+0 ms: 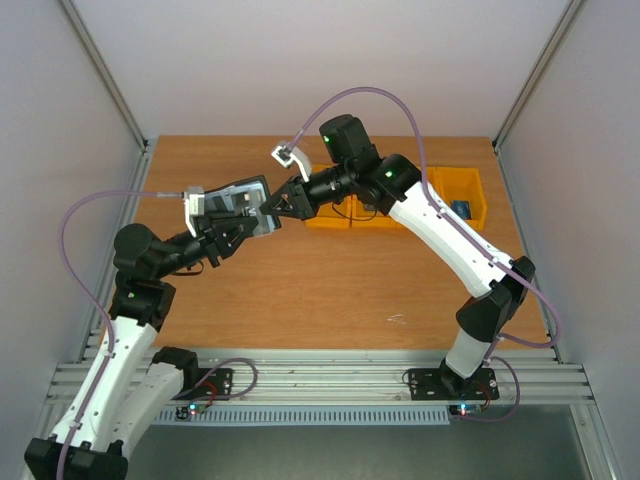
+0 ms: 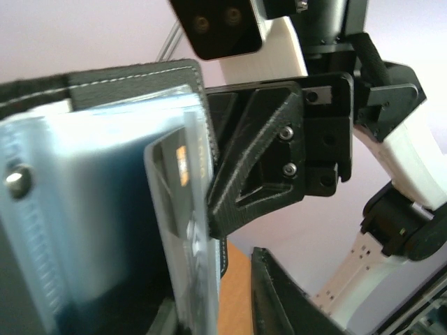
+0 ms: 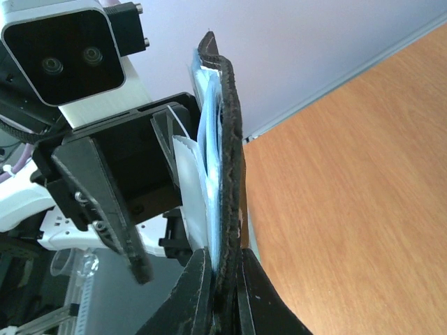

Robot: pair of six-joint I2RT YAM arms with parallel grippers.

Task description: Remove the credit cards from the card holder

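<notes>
Right pincer [image 3: 225, 264] is clamped tight on the edge of the one card holder [image 3: 227, 139], hanging between both pincers. One card [image 2: 181, 230] pokes out by the left pincer [image 1: 240, 228]; can't tell if that one's gripping.

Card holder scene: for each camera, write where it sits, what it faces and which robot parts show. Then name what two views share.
Top external: above and behind the bases, looking down at the table; both arms show.
Left wrist: faces the card holder's inner face; own finger low, right gripper beyond.
Right wrist: sees it edge-on, own fingers pinching it.
Shared: both wrist views show the card holder.
</notes>
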